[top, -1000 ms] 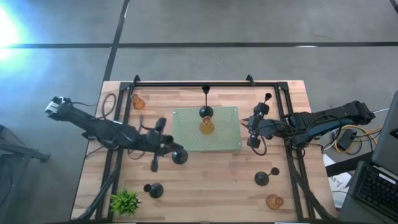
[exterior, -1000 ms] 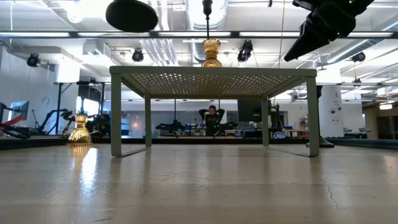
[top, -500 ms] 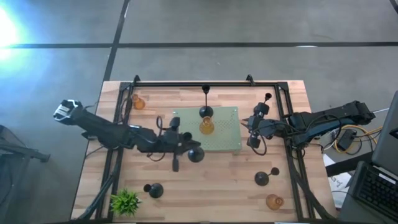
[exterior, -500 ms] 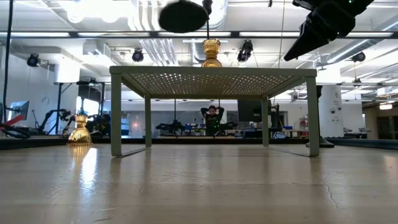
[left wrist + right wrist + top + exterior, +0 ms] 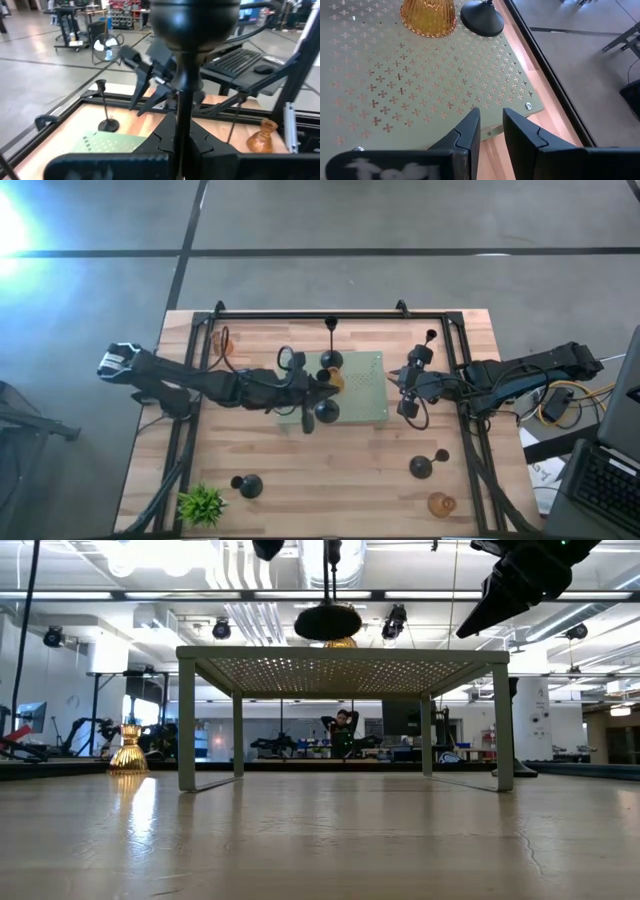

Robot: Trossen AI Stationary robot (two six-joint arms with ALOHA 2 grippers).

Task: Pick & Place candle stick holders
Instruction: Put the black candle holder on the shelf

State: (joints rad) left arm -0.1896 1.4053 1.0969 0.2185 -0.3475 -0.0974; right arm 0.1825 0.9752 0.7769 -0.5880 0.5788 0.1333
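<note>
High view, item one: black candle stick holder [image 5: 318,412], held by its thin stem in the left hand [image 5: 305,402], fingers clenched on the stem, dome base over the near part of the pale green perforated mat [image 5: 365,395]. Left wrist view shows the same stem rising between the fingers to the candle cup.

On the mat's far part: one amber holder [image 5: 335,380] and one black holder [image 5: 330,360] just beside it. Right wrist view shows both near the mat's far edge, most of the surface bare.

Off the mat, on the counter [image 5: 330,480]: amber holder [image 5: 220,340] at the far left corner; black holder [image 5: 246,486] near left, beside the small green plant [image 5: 202,504]; black holder [image 5: 424,466] and amber holder [image 5: 439,504] near right; black holder [image 5: 429,337] far right.

Right hand [image 5: 398,394]: at the mat's right edge, fingers slightly parted, grasping nothing.

Low view: the mat stands on legs, open room beneath.
</note>
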